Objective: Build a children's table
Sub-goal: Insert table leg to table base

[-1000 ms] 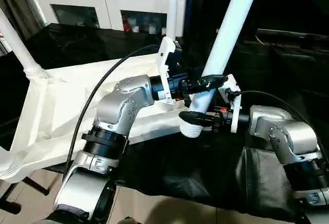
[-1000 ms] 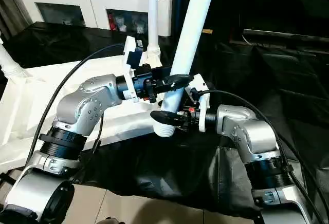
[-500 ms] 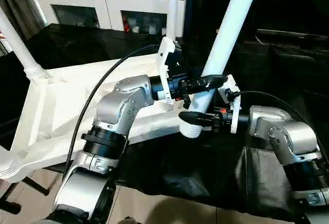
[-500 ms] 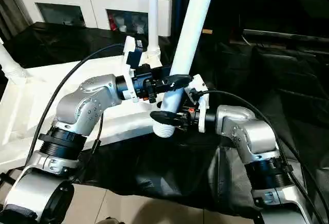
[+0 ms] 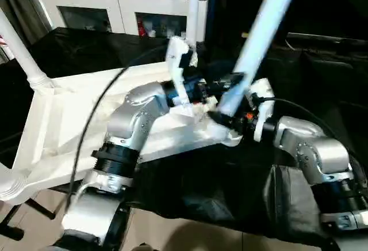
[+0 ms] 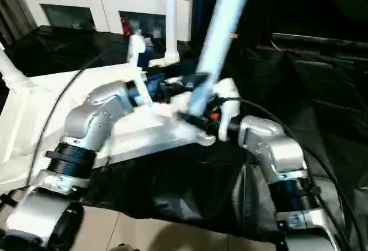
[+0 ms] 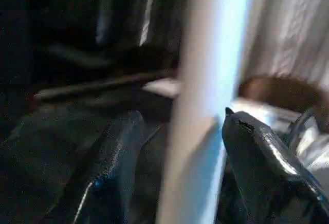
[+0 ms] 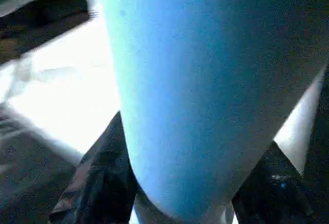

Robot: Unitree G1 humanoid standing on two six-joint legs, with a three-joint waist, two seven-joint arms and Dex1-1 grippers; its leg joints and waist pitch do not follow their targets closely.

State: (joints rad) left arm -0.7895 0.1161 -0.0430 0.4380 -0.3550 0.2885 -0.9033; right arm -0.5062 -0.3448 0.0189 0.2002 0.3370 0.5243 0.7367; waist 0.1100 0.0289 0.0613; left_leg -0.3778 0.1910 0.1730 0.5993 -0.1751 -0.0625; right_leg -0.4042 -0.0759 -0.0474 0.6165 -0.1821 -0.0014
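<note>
Currently, an upturned small white plastic tabletop with a raised rim point(image 5: 69, 118) lies on a surface draped in black cloth point(image 5: 218, 187), underside facing up. Three long tapered round white legs already stand in its corner sockets: one at the far left point(image 5: 20, 49), one at the near left corner point(image 5: 6, 182), and one at the far side point(image 5: 193, 0). The fourth long white leg point(image 5: 259, 32) leans up and to the right above the near right corner, with its lower end down at the socket there; motion blur hides whether it has entered. The left gripper point(image 5: 227, 82) straddles this leg a little above its base. In the left wrist view its two black fingers point(image 7: 115, 157) stand spread on either side of the shaft with a visible gap, so it looks loosened rather than clamped. The right gripper point(image 5: 221, 116) sits lower, close to the leg's base, and the right wrist view shows its dark fingers point(image 8: 97, 178) pressed against both sides of the leg, pinching it. To do this step well, I judge the leg should be brought upright over the socket before pushing, since it now tilts. The lower grip should steer the base while the upper one guides the shaft. Pushing at an angle could jam the leg or slide the tabletop.
</note>
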